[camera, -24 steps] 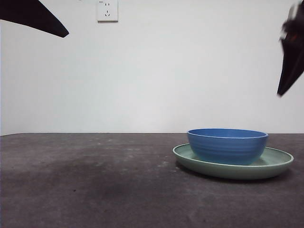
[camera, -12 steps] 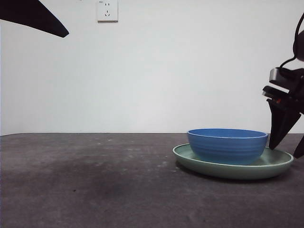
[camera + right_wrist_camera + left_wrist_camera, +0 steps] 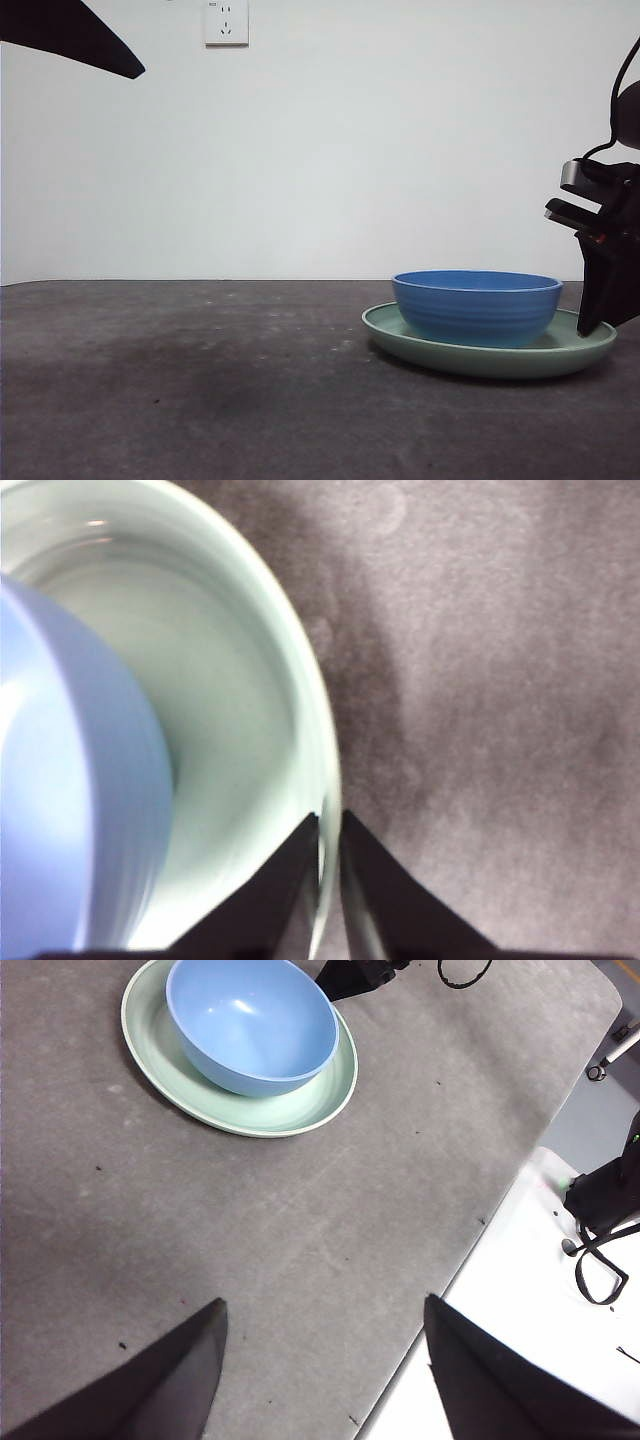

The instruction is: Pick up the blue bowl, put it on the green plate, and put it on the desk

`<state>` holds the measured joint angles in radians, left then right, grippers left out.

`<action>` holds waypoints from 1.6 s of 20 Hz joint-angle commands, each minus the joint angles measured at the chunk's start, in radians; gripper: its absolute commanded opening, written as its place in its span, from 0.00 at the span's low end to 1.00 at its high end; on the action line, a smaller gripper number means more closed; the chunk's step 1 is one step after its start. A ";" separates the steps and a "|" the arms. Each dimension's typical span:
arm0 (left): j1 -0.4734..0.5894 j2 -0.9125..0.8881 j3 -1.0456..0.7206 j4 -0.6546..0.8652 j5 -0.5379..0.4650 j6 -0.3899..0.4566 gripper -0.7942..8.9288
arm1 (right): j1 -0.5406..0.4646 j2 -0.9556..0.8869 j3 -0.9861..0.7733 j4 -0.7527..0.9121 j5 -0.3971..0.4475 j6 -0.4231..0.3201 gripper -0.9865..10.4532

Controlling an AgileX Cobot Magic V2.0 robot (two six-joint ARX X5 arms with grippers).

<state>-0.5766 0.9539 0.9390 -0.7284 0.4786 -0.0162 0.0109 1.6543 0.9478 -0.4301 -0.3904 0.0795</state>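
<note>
1. Front view: the blue bowl (image 3: 477, 306) sits upright inside the green plate (image 3: 489, 352), and the plate rests flat on the desk (image 3: 200, 380), toward the right side of the picture. The right gripper (image 3: 597, 300) comes in from the right edge, dark and large, with its tip down at the plate's far right rim, just beside the bowl but not touching it. A black tip at the top left corner is the left gripper (image 3: 90, 45), held high and well apart from the dishes. A white wall socket (image 3: 226, 22) is on the wall behind.

2. Left wrist view: the left gripper (image 3: 325, 1360) hangs above bare desk (image 3: 250, 1240), its two jaws spread wide with nothing between them. The bowl (image 3: 250, 1022) in the plate (image 3: 270, 1110) lies well away from it. The tip of the right gripper (image 3: 350, 977) reaches the plate's rim on the far side.

3. Right wrist view: the right gripper (image 3: 325, 850) has its two jaws drawn close together with the thin rim of the plate (image 3: 250, 710) between them, one jaw inside the rim and one outside over the desk (image 3: 490, 680). The bowl (image 3: 70, 780) fills the plate's inner part, close beside the inner jaw.
</note>
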 commanded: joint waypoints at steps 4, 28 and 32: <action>-0.006 0.005 0.008 0.011 0.008 0.004 0.41 | -0.006 0.019 0.018 0.019 -0.010 0.018 0.10; -0.006 0.005 0.008 0.011 0.008 0.005 0.41 | 0.222 -0.148 0.032 0.138 -0.101 0.285 0.10; -0.006 0.005 0.008 0.011 0.008 0.004 0.41 | 0.303 -0.101 0.037 0.209 -0.074 0.349 0.10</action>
<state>-0.5766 0.9539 0.9390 -0.7284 0.4786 -0.0162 0.3092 1.5326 0.9627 -0.2344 -0.4625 0.3885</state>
